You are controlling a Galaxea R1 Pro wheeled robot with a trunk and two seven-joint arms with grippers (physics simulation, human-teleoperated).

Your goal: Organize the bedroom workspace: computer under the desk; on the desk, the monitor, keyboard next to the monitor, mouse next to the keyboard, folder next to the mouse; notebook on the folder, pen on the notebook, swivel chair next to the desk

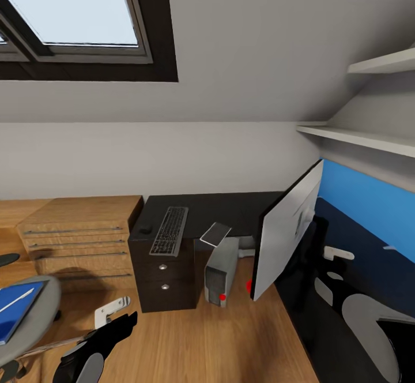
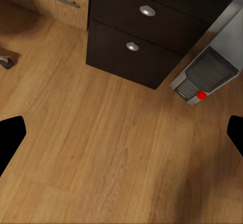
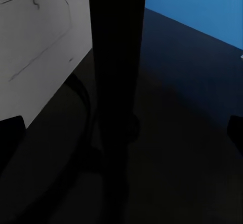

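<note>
Lying flat on the swivel chair (image 1: 34, 319) seat at the head view's lower left, the folder (image 1: 17, 308) looks thin, light and a little floppy — best pinched at an overhanging edge, though the pen (image 1: 16, 300) resting on it may roll off. The keyboard (image 1: 170, 230) sits on the surface (image 1: 230, 210) above the drawers; the computer (image 1: 222, 270) stands beneath. The left hand (image 2: 121, 133) hangs spread and empty over bare floor. The right hand (image 3: 121, 133), also spread, points at the monitor (image 1: 286, 230) stand.
</note>
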